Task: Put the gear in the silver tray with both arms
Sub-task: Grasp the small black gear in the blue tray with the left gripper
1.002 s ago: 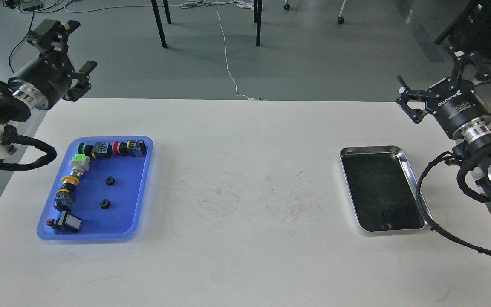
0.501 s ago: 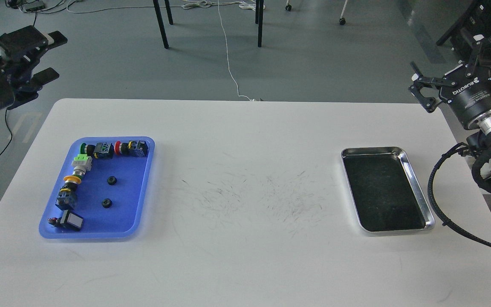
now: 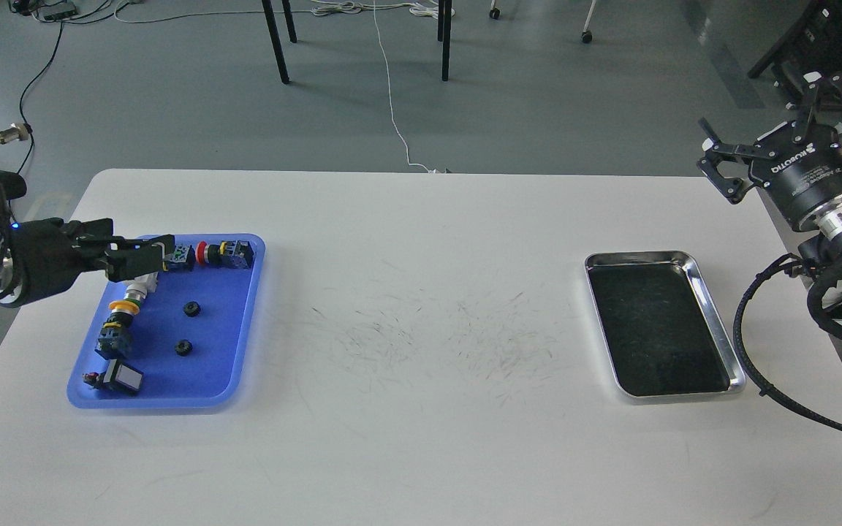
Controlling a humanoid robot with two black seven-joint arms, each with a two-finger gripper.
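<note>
White surface (image 3: 406,438) lies bare and scuffed across its near and middle stretch. At its right, the silver tray (image 3: 713,321) sits empty near the edge. At left, two black gears (image 3: 184,348) rest in the blue tray (image 3: 245,321). The left end effector (image 3: 145,254) has dropped over that tray's far corner, fingers wide open, nothing visibly held. The right end effector (image 3: 783,124) hovers wide open beyond the far right corner.

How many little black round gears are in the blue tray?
2. One gear sits mid-tray in the blue tray; the other gear lies just nearer the camera. The left gripper covers the tray's far-left corner, so another could hide there.
</note>
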